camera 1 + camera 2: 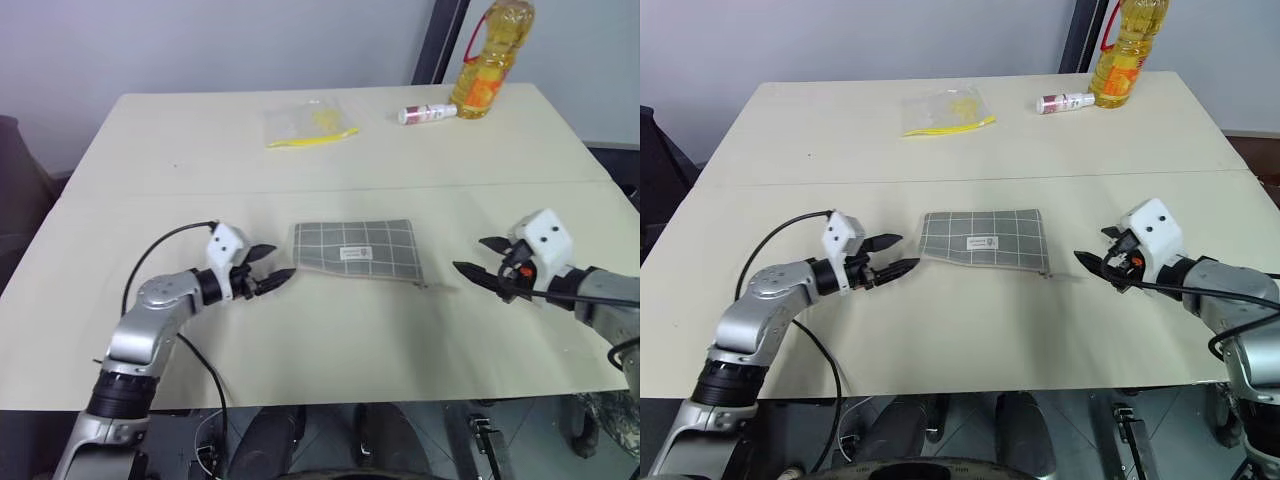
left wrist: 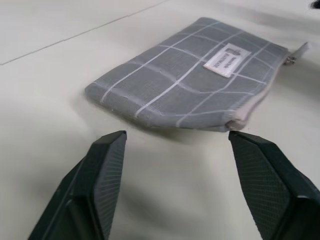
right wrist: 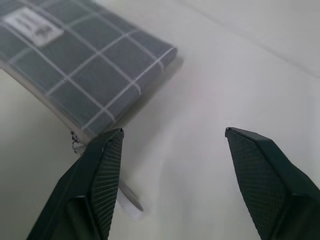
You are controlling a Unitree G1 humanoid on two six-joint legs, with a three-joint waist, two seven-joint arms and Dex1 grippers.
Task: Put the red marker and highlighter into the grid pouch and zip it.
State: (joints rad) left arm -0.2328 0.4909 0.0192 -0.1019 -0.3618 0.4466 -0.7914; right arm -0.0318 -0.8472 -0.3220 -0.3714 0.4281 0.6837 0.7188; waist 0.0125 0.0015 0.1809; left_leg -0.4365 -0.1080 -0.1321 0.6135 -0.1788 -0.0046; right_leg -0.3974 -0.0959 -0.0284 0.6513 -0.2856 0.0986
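Pouch [image 1: 357,250] lies zipped between our left gripper [image 1: 272,266] and right gripper [image 1: 480,256], fingers apart and empty; task is still under way, left arm is moving in.

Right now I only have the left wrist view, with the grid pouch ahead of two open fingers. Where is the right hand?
Observer: The right hand hovers open off the right end of the grid pouch, apart from it.
Operator: Which way does the zipper pull lie?
Observer: The white pull tab trails onto the table toward that hand.
Operator: Anything else out there?
Observer: A clear bag, a white tube and an oil bottle sit near the far edge.
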